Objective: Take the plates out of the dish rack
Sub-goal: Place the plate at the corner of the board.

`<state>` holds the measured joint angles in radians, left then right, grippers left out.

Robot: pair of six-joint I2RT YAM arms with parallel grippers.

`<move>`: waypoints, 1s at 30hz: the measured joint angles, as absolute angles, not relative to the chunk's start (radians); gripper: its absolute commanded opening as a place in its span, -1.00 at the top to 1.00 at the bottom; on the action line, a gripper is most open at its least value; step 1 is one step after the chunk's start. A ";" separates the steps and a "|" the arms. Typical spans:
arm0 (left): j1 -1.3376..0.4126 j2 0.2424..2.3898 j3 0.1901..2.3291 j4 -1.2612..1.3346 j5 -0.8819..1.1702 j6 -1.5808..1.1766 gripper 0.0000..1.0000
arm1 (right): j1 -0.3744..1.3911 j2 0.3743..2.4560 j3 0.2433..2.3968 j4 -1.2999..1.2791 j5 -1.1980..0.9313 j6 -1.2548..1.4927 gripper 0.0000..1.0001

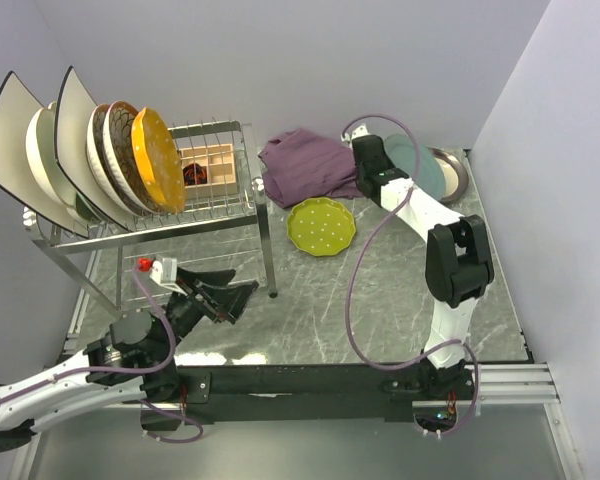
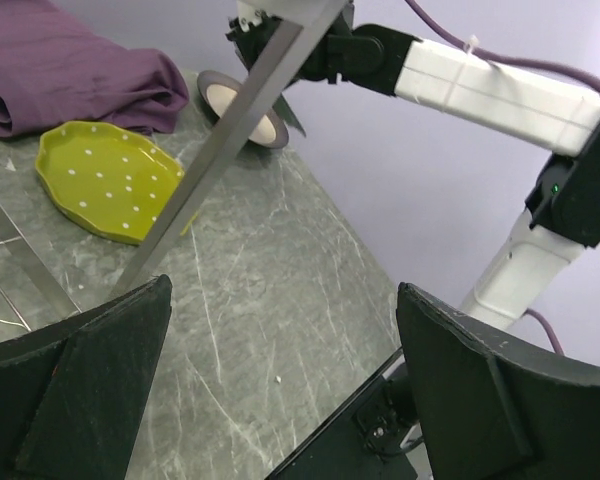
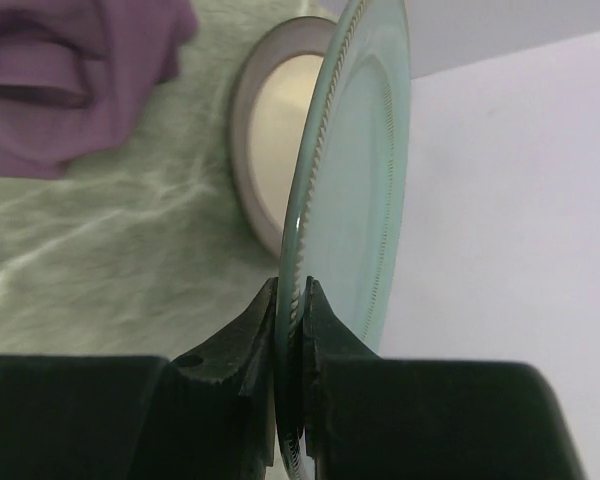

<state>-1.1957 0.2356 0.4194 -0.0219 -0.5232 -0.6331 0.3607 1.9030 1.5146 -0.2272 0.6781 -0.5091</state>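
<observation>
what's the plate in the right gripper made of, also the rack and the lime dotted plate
The teal plate in the right gripper: pale, glossy, thin with a beaded rim, so glass or glazed ceramic. The dish rack: bright silvery wire and tube, likely steel. The lime plate: smooth sheen, white dots, glazed ceramic or melamine; cannot tell which.

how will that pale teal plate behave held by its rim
Likely stiff: the pale teal round plate stands straight edge-on, unbent. Jaws of the right gripper pinch only its glossy rim, so it may slip or pivot.
</observation>
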 measured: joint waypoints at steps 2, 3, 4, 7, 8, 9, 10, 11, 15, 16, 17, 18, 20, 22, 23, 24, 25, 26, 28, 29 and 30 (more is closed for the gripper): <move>-1.196 0.257 0.419 -0.012 -0.506 -0.633 -0.99 | 0.334 1.924 1.515 -0.184 0.666 -0.599 1.00; -1.196 0.267 0.419 -0.009 -0.495 -0.633 -0.99 | 0.324 1.936 1.517 -0.173 0.664 -0.625 1.00; -1.196 0.278 0.419 -0.006 -0.485 -0.633 -0.99 | 0.311 1.955 1.532 -0.171 0.662 -0.654 1.00; -1.196 0.301 0.419 -0.003 -0.463 -0.633 -0.99 | 0.282 2.030 1.606 -0.173 0.650 -0.695 1.00; -1.196 0.307 0.419 -0.003 -0.458 -0.633 -0.99 | 0.274 2.056 1.630 -0.167 0.642 -0.710 1.00; -1.196 0.311 0.419 -0.002 -0.454 -0.633 -0.99 | 0.266 2.079 1.649 -0.157 0.636 -0.725 1.00; -1.196 0.313 0.419 -0.002 -0.451 -0.633 -0.99 | 0.260 2.100 1.662 -0.148 0.634 -0.738 1.00; -1.196 0.315 0.419 -0.003 -0.449 -0.633 -0.99 | 0.255 2.115 1.675 -0.147 0.633 -0.748 1.00; -1.196 0.315 0.419 -0.003 -0.445 -0.633 -0.99 | 0.233 2.183 1.736 -0.152 0.617 -0.775 1.00; -1.196 0.313 0.419 -0.004 -0.442 -0.633 -0.99 | 0.229 2.196 1.746 -0.152 0.611 -0.780 1.00; -1.196 0.308 0.419 -0.004 -0.441 -0.633 -0.99 | 0.225 2.204 1.752 -0.152 0.609 -0.783 1.00; -1.196 0.302 0.419 -0.003 -0.441 -0.633 -0.99 | 0.223 2.214 1.758 -0.152 0.605 -0.785 1.00; -1.196 0.291 0.419 -0.003 -0.441 -0.633 -0.99 | 0.219 2.229 1.768 -0.160 0.600 -0.786 1.00; -1.196 0.284 0.419 -0.003 -0.442 -0.633 -0.99 | 0.215 2.246 1.785 -0.181 0.597 -0.785 1.00; -1.196 0.282 0.419 -0.003 -0.442 -0.633 -0.99 | 0.212 2.259 1.800 -0.188 0.597 -0.785 0.97; -1.196 0.282 0.419 -0.003 -0.442 -0.633 -0.99 | 0.211 2.266 1.806 -0.188 0.596 -0.785 0.90; -1.196 0.282 0.419 -0.004 -0.442 -0.633 -0.99 | 0.210 2.276 1.812 -0.186 0.595 -0.785 0.89; -1.195 0.281 0.419 -0.004 -0.442 -0.633 -0.99 | 0.208 2.283 1.814 -0.186 0.593 -0.783 0.86; -1.196 0.278 0.419 -0.004 -0.442 -0.633 -0.99 | 0.204 2.295 1.814 -0.196 0.579 -0.774 0.82; -1.196 0.276 0.419 -0.004 -0.442 -0.633 -0.99 | 0.202 2.299 1.814 -0.203 0.570 -0.770 0.81; -1.196 0.276 0.419 -0.004 -0.442 -0.633 -0.99 | 0.199 2.303 1.814 -0.210 0.564 -0.766 0.79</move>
<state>-1.1957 0.2764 0.4194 -0.0036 -0.4416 -0.6327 0.1989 2.3028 1.8141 -0.2104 0.5636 -0.7662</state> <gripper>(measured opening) 0.995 0.135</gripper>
